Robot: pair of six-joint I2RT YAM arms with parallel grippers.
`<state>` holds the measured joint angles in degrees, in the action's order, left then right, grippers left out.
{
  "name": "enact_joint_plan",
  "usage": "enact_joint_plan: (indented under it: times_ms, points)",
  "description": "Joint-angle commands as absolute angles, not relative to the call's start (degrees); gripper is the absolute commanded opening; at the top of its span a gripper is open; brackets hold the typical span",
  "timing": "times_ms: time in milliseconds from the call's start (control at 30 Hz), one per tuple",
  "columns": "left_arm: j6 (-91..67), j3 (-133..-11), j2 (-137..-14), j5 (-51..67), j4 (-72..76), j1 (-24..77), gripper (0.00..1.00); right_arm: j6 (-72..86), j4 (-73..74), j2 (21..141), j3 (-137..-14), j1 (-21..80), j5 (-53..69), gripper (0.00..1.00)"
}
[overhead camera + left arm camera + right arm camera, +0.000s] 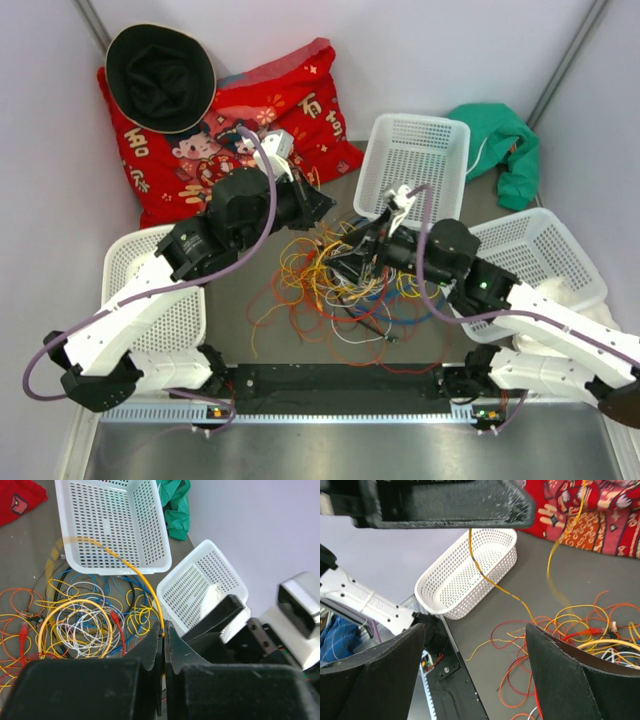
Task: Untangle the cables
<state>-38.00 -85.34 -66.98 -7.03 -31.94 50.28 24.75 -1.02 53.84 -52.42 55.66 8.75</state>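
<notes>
The cables [340,280] lie in a tangled heap of yellow, orange, red, white, blue and black loops on the grey table between the two arms. My left gripper [325,205] hangs above the heap's back edge and is shut on a yellow cable [135,572]. That cable rises slack from the heap [85,615] and is pinched between the closed jaws at my left gripper [163,626]. My right gripper [358,248] hovers over the middle of the heap. In its wrist view my right gripper [475,626] stands wide open with nothing between the fingers, and the slack yellow cable [492,582] shows beyond them.
A white basket [415,160] stands behind the heap, another [150,290] at the left under my left arm, and a third [545,250] at the right. A red cushion [250,110] with a black hat [160,75] lies at the back left, and a green cloth [505,140] at the back right.
</notes>
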Motion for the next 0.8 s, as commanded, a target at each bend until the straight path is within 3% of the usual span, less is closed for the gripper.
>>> enact_joint_plan:
  times_ms: [0, 133, 233, 333, 367, 433, 767]
  points:
    - [-38.5, -86.7, -66.1, -6.2, -30.8, 50.2, 0.00, 22.1, -5.3, 59.1, -56.5, 57.3, 9.0, 0.80]
    - [-38.8, -86.1, -65.9, -5.9, -30.9, 50.2, 0.00, 21.4, -5.5, 63.8, -57.8, 57.3, 5.1, 0.79]
    - [-38.9, -85.4, -65.5, -5.8, -30.9, 50.2, 0.00, 22.0, -8.5, 65.6, -57.3, 57.3, 4.5, 0.73]
    - [-38.9, -84.9, -65.1, -6.0, -31.0, 50.2, 0.00, 22.7, -9.8, 66.5, -57.0, 57.3, 2.3, 0.37]
    - [-38.8, -84.8, -64.8, -6.1, -31.0, 50.2, 0.00, 23.1, -9.8, 66.3, -56.6, 57.3, 1.6, 0.16]
    - [-38.8, -84.3, -64.5, -6.4, -31.2, 50.2, 0.00, 23.1, -10.5, 64.7, -55.7, 57.3, 0.3, 0.00]
    - [-38.1, -81.6, -61.8, -8.2, -30.5, 50.2, 0.00, 18.3, -2.6, 53.4, -56.1, 57.3, -7.3, 0.00]
